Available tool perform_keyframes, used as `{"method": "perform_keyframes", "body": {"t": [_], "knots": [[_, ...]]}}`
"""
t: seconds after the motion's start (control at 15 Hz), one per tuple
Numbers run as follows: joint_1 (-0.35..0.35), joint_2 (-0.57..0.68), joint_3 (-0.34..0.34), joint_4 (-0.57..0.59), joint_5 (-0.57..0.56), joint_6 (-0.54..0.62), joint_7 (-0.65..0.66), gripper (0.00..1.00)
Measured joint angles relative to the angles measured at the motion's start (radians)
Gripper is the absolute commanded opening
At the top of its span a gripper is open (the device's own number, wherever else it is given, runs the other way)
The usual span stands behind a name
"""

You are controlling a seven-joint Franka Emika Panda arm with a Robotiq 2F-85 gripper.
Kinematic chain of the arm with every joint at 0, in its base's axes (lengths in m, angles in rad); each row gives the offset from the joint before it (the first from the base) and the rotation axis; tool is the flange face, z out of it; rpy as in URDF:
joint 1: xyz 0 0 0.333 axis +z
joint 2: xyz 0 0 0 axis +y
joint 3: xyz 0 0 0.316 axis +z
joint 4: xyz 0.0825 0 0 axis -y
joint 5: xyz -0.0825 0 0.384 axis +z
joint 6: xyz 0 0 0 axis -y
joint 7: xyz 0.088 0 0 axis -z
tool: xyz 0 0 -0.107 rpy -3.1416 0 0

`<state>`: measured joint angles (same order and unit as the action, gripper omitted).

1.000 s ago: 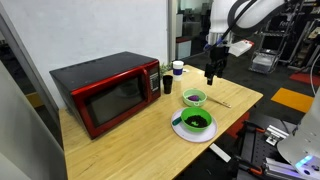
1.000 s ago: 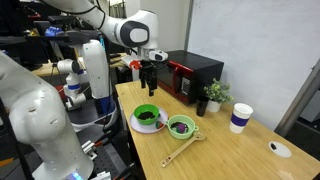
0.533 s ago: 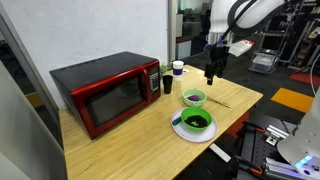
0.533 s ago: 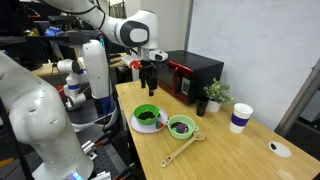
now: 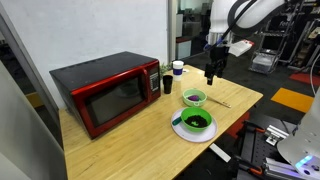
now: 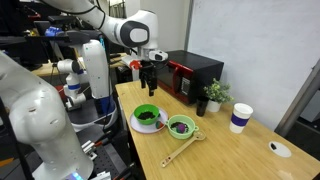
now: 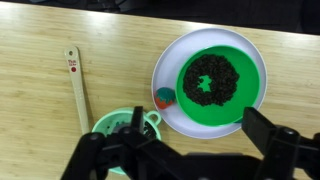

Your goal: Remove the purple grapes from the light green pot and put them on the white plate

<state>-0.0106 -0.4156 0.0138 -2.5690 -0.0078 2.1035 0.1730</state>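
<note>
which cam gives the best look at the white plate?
Wrist view. It looks almost straight down on the white plate, so nearly the whole rim shows, with a darker green bowl sitting on it. Both exterior views show the plate small and oblique, mostly covered by that bowl.

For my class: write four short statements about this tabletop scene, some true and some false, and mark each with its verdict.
1. The darker green bowl sits on the white plate. True.
2. The gripper is shut on the wooden spoon. False: it hangs open above the table, and the spoon lies flat on the wood.
3. The microwave is red. True.
4. The light green pot stands on the white plate. False: it stands on the table beside the plate.
</note>
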Motion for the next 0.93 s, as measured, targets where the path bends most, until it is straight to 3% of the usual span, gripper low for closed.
{"method": "perform_keyframes", "body": {"t": [0.53, 0.93], "knots": [[-0.021, 0.005, -0.039, 0.033, -0.024, 0.0, -0.026, 1.0], [-0.051, 0.104, -0.148, 0.178, -0.026, -0.002, -0.221, 1.0]]}}
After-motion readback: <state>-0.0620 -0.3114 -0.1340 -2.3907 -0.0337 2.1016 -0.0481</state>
